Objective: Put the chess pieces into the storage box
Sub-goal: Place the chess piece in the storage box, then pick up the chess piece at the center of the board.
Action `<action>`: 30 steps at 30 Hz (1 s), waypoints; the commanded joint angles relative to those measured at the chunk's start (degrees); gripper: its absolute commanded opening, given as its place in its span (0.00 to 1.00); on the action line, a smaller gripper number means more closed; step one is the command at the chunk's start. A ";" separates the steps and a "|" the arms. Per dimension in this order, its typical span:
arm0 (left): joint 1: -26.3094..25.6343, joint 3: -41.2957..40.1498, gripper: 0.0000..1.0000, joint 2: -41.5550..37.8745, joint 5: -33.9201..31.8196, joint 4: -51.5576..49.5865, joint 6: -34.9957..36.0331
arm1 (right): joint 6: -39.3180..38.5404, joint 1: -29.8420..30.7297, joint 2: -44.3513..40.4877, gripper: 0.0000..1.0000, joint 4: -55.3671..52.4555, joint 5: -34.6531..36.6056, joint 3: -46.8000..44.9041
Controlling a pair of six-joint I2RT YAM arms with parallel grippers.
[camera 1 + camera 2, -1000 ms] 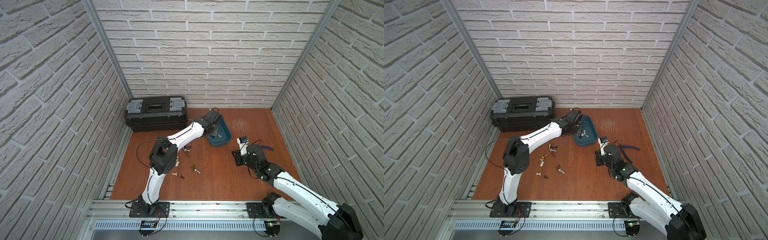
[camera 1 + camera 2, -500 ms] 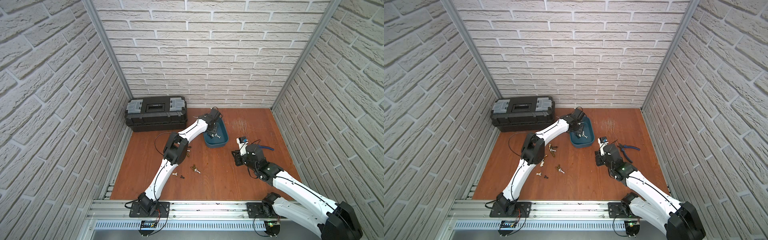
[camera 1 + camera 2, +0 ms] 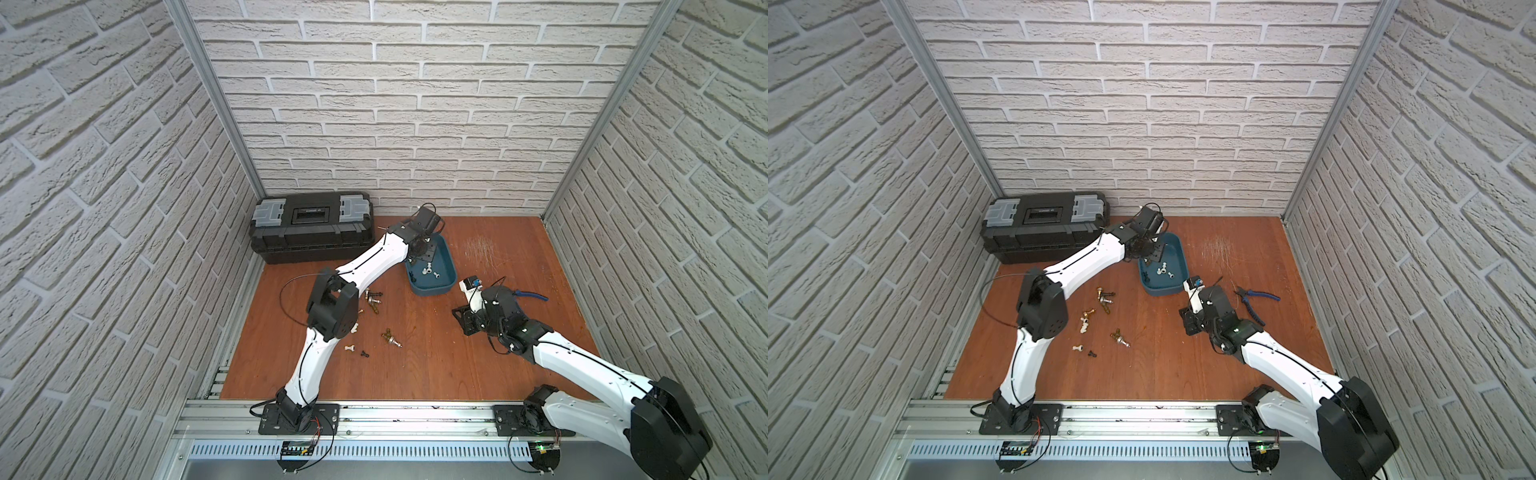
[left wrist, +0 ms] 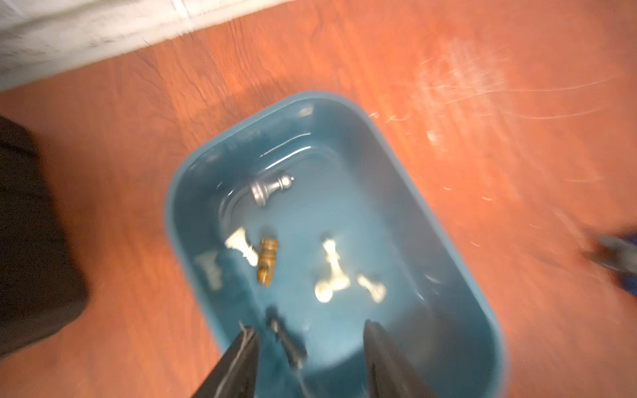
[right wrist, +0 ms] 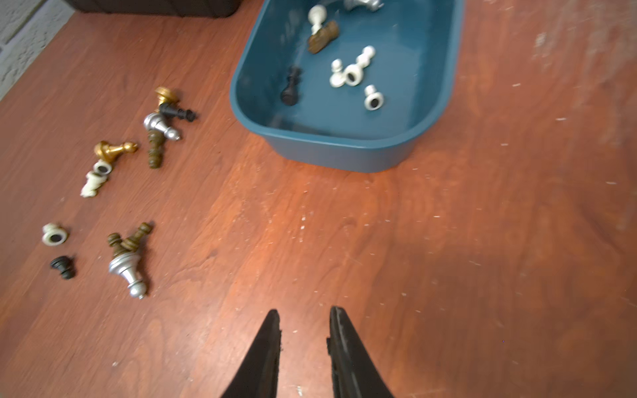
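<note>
Teal plastic marks the storage box (image 3: 432,291) in a top view, at the far middle of the wooden floor (image 3: 415,374), right of the black toolbox (image 3: 311,232). My left gripper (image 3: 424,254) hangs over the box's far-left end. My right gripper (image 3: 464,318) sits low over bare floor to the box's near right, with the blue-handled pliers (image 3: 532,296) further right. Loose chess pieces (image 3: 390,338) lie scattered left of the box and nearer.

My left wrist view is blurred. There my jaws stand wide apart over the box's inside, gripping nothing. A black piece (image 4: 286,341) shows between them; I cannot tell whether it rests on the bottom. Beyond it lie a silver pawn (image 4: 270,187), a brass piece (image 4: 267,262) and white pieces (image 4: 331,272).

From my right wrist, my jaws are slightly parted and empty above bare wood. The box lies ahead with the black piece lying flat inside beside the white ones. A gold pawn (image 5: 113,150) and a silver piece (image 5: 125,272) lie toppled among the pieces outside.
</note>
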 commanded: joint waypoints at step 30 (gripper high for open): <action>-2.95 -73.36 0.53 -46.75 1.21 27.23 -30.38 | -12.91 23.32 35.43 0.34 0.54 -3.23 20.92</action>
